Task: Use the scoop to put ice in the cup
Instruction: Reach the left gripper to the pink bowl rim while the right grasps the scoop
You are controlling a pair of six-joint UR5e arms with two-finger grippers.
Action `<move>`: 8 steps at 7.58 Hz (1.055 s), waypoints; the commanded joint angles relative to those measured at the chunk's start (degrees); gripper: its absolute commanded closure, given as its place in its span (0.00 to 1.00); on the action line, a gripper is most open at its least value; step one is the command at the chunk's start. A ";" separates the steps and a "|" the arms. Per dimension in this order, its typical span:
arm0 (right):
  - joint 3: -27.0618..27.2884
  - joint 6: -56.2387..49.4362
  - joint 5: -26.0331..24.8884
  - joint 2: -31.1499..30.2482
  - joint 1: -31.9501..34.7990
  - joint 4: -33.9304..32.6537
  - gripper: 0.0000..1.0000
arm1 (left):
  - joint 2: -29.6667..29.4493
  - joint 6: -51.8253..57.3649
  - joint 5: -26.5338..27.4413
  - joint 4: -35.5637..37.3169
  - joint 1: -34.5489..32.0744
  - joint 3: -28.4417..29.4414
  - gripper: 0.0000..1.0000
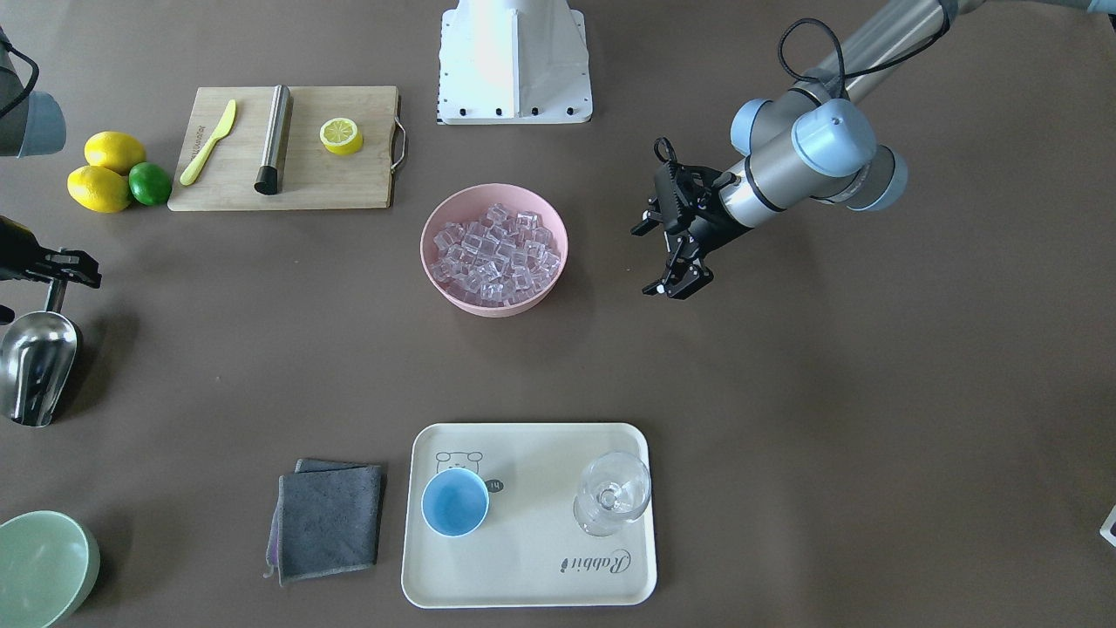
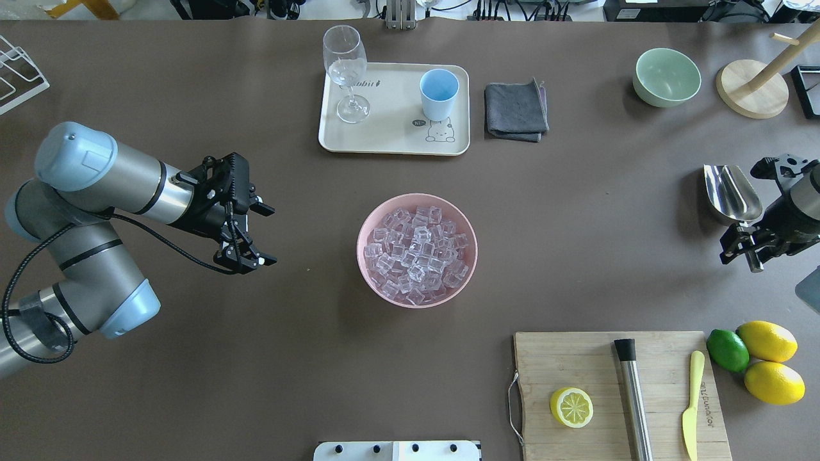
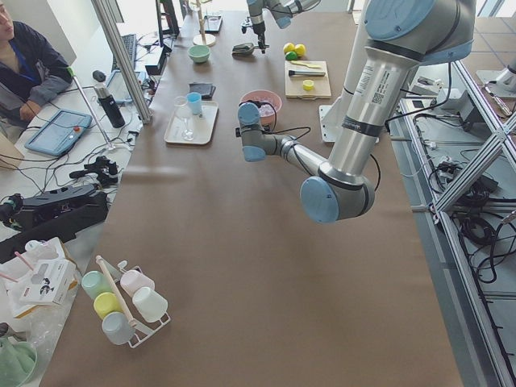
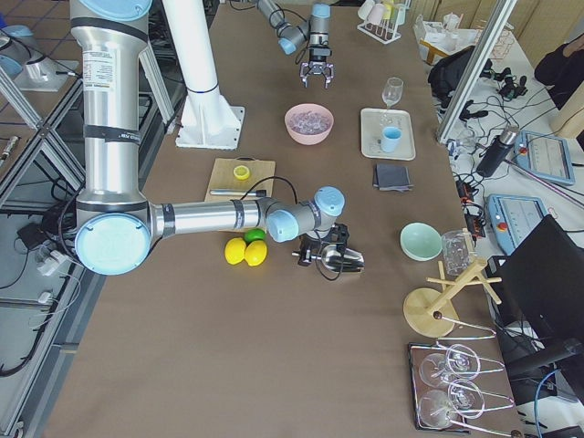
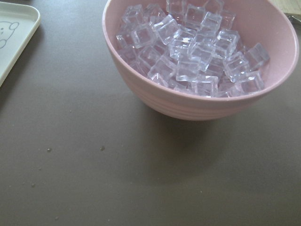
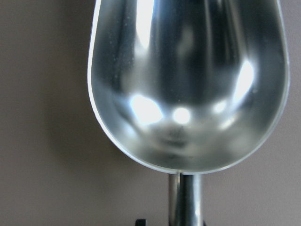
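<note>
The ice (image 2: 416, 253) is a heap of clear cubes in a pink bowl (image 2: 471, 272) at mid-table, also close up in the left wrist view (image 5: 188, 47). The light-blue cup (image 2: 439, 93) stands upright and empty on a cream tray (image 2: 391, 137). My right gripper (image 2: 748, 248) is closing on the handle of the steel scoop (image 2: 730, 192) at the table's right side. The scoop's trough (image 6: 188, 80) is empty. My left gripper (image 2: 268, 235) is open and empty, left of the bowl and apart from it.
A stemmed glass (image 2: 346, 70) stands on the tray beside the cup. A grey cloth (image 2: 516, 109) and a green bowl (image 2: 666, 77) lie to the tray's right. A cutting board (image 2: 576, 358) holds a lemon half, steel rod and knife near the front right.
</note>
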 commanded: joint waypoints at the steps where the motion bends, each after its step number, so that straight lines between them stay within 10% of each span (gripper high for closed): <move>1: 0.49 -2.53 -0.48 -0.19 1.00 -1.34 1.00 | -3.94 1.86 1.88 -6.46 2.26 6.87 0.02; 5: 16.45 -11.93 -2.94 2.95 6.61 -27.56 1.00 | -8.34 1.88 2.25 -8.96 4.82 10.94 0.02; 8: 18.95 -12.83 -2.77 5.24 9.44 -27.46 1.00 | -8.43 1.70 3.12 -8.53 5.17 10.94 0.02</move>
